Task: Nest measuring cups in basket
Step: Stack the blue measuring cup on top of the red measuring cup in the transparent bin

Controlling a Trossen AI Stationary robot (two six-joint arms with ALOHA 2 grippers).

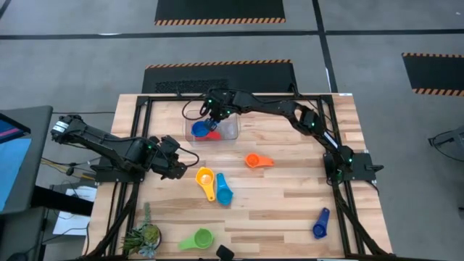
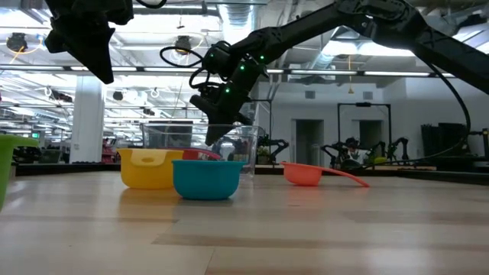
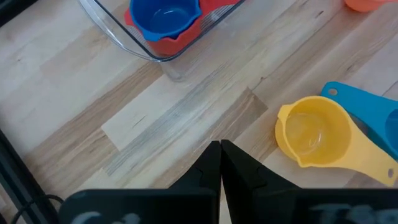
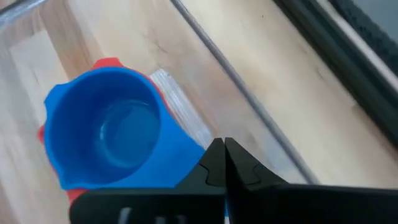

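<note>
The clear basket (image 1: 229, 131) stands at the table's far middle. Inside it a blue measuring cup (image 4: 102, 134) sits nested in a red one (image 4: 106, 64). My right gripper (image 4: 221, 152) is shut, slanting down into the basket right at the blue cup's handle (image 4: 180, 158). On the bare wood lie an orange cup (image 1: 257, 161), a yellow cup (image 1: 205, 178), a light blue cup (image 1: 223, 191), a green cup (image 1: 197, 239) and a dark blue cup (image 1: 320, 225). My left gripper (image 3: 219, 152) is shut above bare table, left of the yellow cup (image 3: 311, 134). My right gripper has its shut fingertips at the free end of the blue cup's handle (image 4: 186, 163), coming down at a slant from the basket's far side. The fingers themselves hide the spot, so I cannot tell whether they touch the handle. The cup sits upright in the red one.
A small potted plant (image 1: 141, 235) stands at the near left corner and a small black object (image 1: 225, 251) at the near edge. The yellow and light blue cups lie side by side. Open wood lies between the basket and the loose cups.
</note>
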